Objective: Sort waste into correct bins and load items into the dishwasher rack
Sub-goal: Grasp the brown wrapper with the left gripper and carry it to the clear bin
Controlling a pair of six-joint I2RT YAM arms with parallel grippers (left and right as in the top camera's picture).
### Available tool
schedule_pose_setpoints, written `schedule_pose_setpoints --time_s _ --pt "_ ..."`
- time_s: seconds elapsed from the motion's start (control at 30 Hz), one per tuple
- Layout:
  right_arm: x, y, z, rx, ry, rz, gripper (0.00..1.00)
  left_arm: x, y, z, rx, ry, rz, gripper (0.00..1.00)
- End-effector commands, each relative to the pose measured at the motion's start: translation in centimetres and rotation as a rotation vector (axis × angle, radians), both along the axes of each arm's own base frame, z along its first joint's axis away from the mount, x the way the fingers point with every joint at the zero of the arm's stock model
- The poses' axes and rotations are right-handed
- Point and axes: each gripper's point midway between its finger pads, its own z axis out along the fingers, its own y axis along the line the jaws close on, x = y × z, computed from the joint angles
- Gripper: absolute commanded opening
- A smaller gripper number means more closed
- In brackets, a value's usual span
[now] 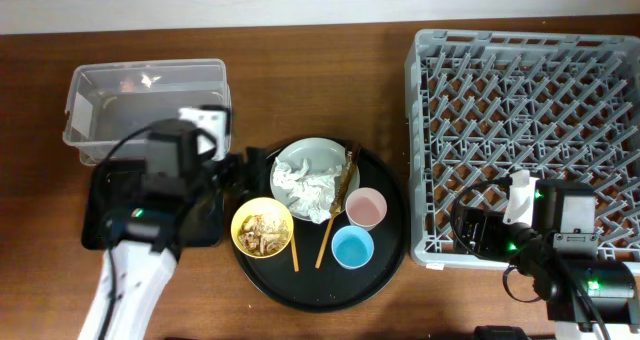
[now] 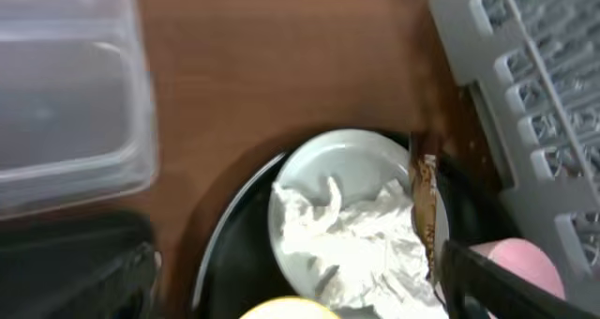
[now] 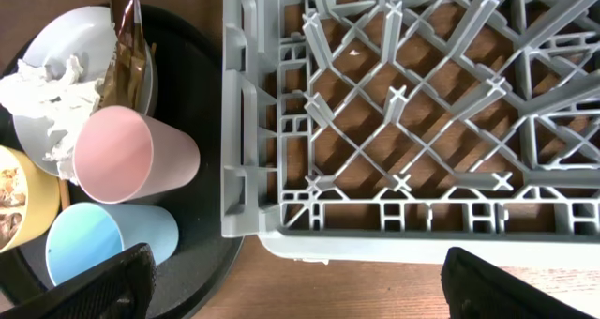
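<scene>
A pale grey-green plate (image 1: 296, 161) with crumpled white tissues (image 1: 310, 192) and a dark brown wrapper (image 1: 348, 178) sits on a round black tray (image 1: 320, 292). Beside it on the tray are a yellow bowl (image 1: 262, 228) with brownish food scraps, a pink cup (image 1: 366, 208) and a light blue cup (image 1: 352, 247). The clear tub (image 1: 145, 100) is at the back left, the flat black tray (image 1: 210, 225) lies under my left arm. The grey rack (image 1: 530, 130) is at the right. My left gripper (image 2: 300, 296) is open above the plate's left side. My right gripper (image 3: 300, 291) is open at the rack's front left corner.
Two wooden chopsticks (image 1: 323, 242) lie on the round tray between the bowl and the cups. The rack's upright pegs (image 3: 403, 94) stand close ahead of my right gripper. Bare wooden table (image 1: 330, 90) lies between tub and rack.
</scene>
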Motion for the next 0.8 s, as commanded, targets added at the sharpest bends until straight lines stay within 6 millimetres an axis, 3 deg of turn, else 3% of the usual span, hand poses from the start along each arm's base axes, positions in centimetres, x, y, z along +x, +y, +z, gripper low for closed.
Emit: schedule_pose_setpoints --time_s 0.0,0.2,0.3,0.37,0.53,0.63,0.7,0.77 --pt "0.2 0.3 0.8 0.011 -0.021 0.007 0.98 1.5 -4.4 -2.8 0.011 0.052 -0.121 0.93" --pt "0.2 0.3 0.8 0.011 -0.021 0.008 0.98 2.0 -11.0 -7.9 0.068 0.086 -0.300 0.89" --pt "0.1 0.3 0.7 0.012 -0.017 0.007 0.98 2.5 -14.1 -9.2 0.071 0.047 -0.373 0.79" --pt "0.1 0.3 0.7 0.012 -0.015 0.007 0.98 2.7 -16.0 -10.5 0.068 0.035 -0.407 0.79" --pt "0.0 0.3 0.7 0.012 -0.013 0.007 0.98 2.8 -18.7 -12.8 0.065 0.022 -0.456 0.77" --pt "0.0 0.3 0.7 0.012 -0.012 0.007 0.98 2.8 -18.8 -14.2 0.070 0.049 -0.455 0.66" --pt "0.0 0.3 0.7 0.012 -0.012 0.007 0.98 2.7 -18.8 -15.1 0.074 0.068 -0.454 0.64" --pt "0.0 0.3 0.7 0.012 -0.012 0.007 0.98 2.6 -19.0 -15.8 0.078 0.076 -0.459 0.51"
